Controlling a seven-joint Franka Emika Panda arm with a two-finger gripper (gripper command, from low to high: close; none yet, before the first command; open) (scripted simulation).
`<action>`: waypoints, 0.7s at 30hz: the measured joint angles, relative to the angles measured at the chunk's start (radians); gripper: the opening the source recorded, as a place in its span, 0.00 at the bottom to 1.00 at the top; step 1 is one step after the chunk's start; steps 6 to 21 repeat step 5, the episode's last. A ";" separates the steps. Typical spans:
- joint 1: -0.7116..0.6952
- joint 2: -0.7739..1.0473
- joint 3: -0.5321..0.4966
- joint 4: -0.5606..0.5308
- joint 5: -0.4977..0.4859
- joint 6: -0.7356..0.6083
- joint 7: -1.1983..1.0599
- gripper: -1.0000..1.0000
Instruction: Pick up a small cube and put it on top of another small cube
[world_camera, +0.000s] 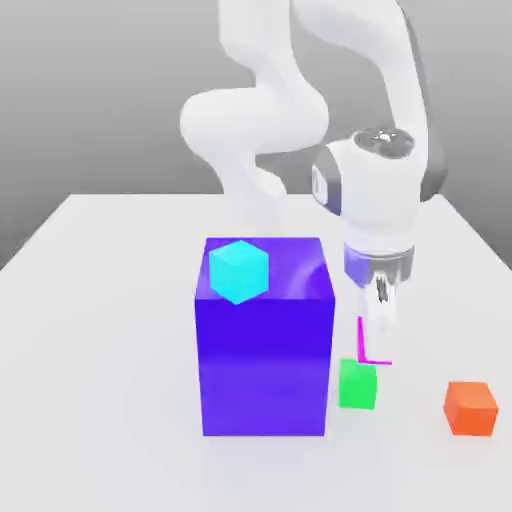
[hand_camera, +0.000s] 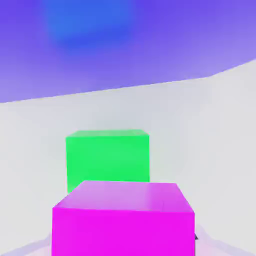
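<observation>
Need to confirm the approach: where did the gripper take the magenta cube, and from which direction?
Likely from straight above, fingers on two opposite vertical faces of the magenta cube. It is held up off the table, just behind the green cube and close to the big blue-violet block, so side approaches look crowded. The gripper has it between its fingers.

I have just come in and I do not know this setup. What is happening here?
A white robot arm's gripper holds the small magenta cube above the white table, beside the small green cube. Both are at the exterior view's right of a big blue-violet block with a small cyan cube on top. A small orange cube lies further right.
</observation>
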 joint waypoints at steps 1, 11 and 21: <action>-0.005 0.011 0.000 0.000 -0.019 0.011 0.013 0.00; -0.008 0.049 -0.027 -0.003 -0.138 0.055 0.096 0.00; -0.008 0.049 -0.027 -0.003 -0.138 0.055 0.096 0.00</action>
